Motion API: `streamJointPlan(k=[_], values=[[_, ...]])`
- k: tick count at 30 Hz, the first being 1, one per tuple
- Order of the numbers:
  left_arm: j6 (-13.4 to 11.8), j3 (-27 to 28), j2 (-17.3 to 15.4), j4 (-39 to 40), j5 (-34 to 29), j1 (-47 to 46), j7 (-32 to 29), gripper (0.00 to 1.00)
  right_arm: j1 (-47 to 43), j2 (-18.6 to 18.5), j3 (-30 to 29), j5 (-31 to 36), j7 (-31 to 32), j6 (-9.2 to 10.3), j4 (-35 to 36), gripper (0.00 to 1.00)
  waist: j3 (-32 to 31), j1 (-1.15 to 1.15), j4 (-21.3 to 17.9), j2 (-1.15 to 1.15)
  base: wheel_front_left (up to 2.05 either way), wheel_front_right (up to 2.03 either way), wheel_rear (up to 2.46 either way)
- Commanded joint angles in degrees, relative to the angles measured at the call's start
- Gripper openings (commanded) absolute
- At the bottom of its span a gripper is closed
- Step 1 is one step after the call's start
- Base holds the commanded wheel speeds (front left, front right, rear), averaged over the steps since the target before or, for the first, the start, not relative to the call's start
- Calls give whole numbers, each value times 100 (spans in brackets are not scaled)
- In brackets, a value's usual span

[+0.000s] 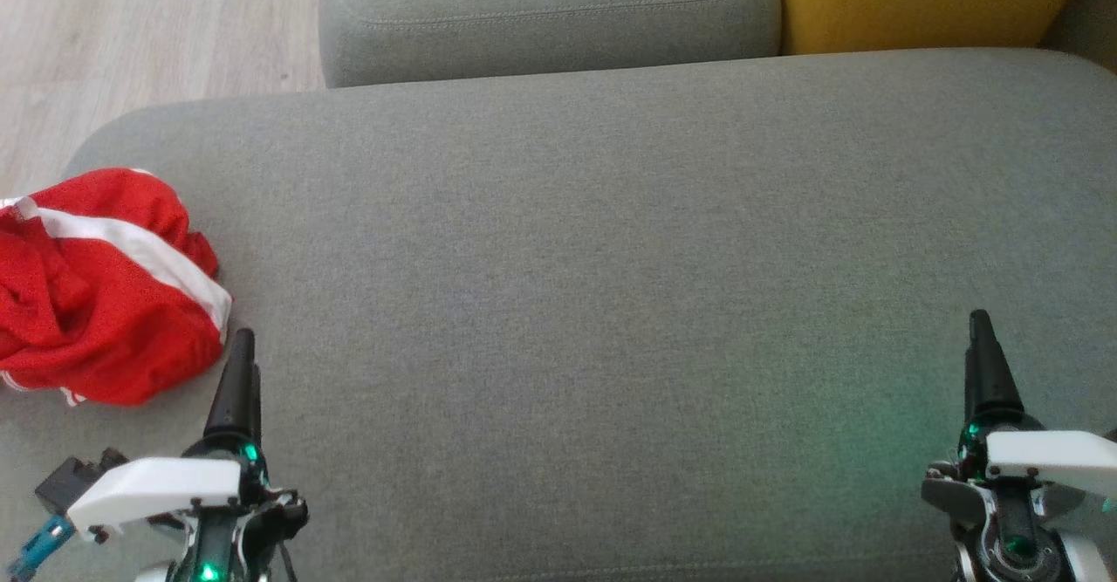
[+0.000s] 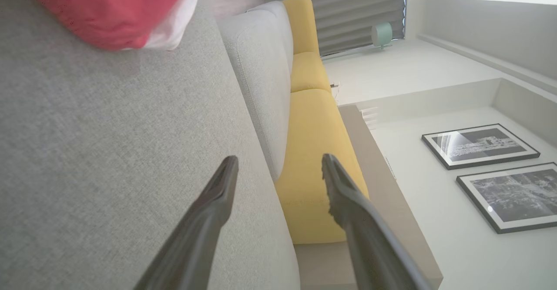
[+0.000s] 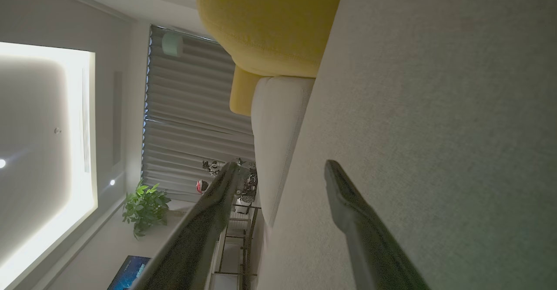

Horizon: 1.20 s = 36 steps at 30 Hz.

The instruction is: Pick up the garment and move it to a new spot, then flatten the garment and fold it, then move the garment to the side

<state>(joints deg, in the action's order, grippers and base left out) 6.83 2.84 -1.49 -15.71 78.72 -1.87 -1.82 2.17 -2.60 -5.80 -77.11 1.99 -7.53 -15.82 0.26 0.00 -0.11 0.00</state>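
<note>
I am starting the pick-up: left gripper (image 2: 279,168) and right gripper (image 3: 282,170) are standing apart, empty; left must reach the garment (image 1: 96,294).

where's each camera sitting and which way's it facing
Head view: on the head, looking down at the grey sofa seat and red garment; left claw and right claw show low.
Left wrist view: on the left wrist, sideways, looking along the seat to the yellow cushion; its own claw open.
Right wrist view: on the right wrist, sideways, facing the curtain and plant; its own claw open.
Shared: both wrist views catch the yellow cushion and curtain; head and left wrist, the garment.
</note>
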Motion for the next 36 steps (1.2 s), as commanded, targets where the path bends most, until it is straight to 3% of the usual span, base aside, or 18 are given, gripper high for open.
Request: streamJointPlan(k=[1, 20, 36], values=[[25, 80, -64, 276, -245, -330, 65, 100, 325, -132, 56, 259, -69, 1, 269, 100, -1, 0, 1, 0, 0, 0, 0], [13, -224, -189, 597, -2075, -430, 367, 100, 454, -271, 364, 1983, -374, 2, 500, 100, -7, 0, -7, 0, 0, 0, 0], [-396, -774, -560, 607, -3623, -482, 635, 100, 534, -345, 629, 3444, -644, 2, 394, 100, -40, 0, -25, 0, 0, 0, 0]])
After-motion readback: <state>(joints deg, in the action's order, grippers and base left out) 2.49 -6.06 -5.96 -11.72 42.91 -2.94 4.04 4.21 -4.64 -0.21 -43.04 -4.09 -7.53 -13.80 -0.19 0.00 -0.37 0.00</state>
